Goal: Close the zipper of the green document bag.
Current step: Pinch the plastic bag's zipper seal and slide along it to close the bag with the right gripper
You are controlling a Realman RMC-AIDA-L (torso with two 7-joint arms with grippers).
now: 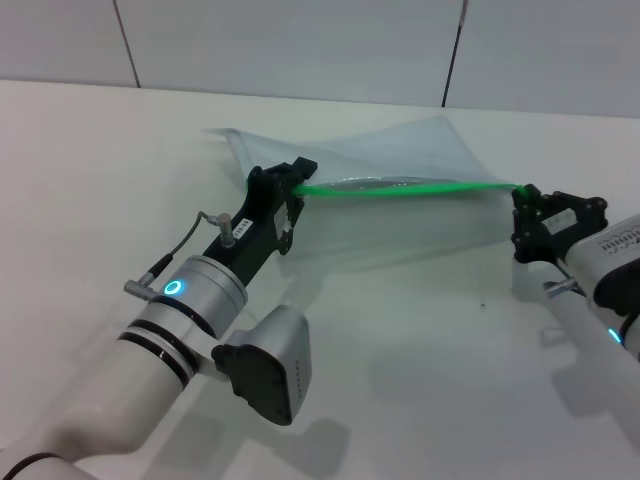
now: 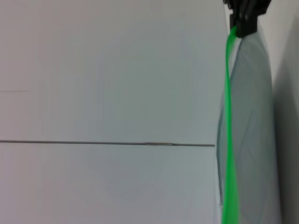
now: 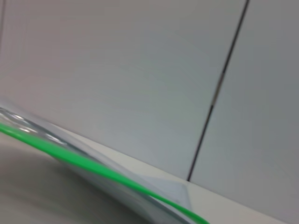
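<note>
The green document bag (image 1: pixel 400 225), a translucent pale blue-grey pouch, hangs lifted off the white table between my two grippers. Its zipper (image 1: pixel 420 187) runs as a bright green strip along the top edge and gapes slightly near the middle. My left gripper (image 1: pixel 300 186) is shut on the zipper's left end. At the right end my right gripper (image 1: pixel 524 205) is shut on the strip. No slider tab shows. The left wrist view looks along the zipper (image 2: pixel 229 140) and bag (image 2: pixel 252 130) to the right gripper (image 2: pixel 245 21). The right wrist view shows the zipper (image 3: pixel 84 161) in close-up.
The white table (image 1: pixel 100 180) spreads under and around the bag. A pale tiled wall (image 1: pixel 300 50) with dark seams stands behind it. My left arm's wrist camera housing (image 1: pixel 270 365) sits low at the front.
</note>
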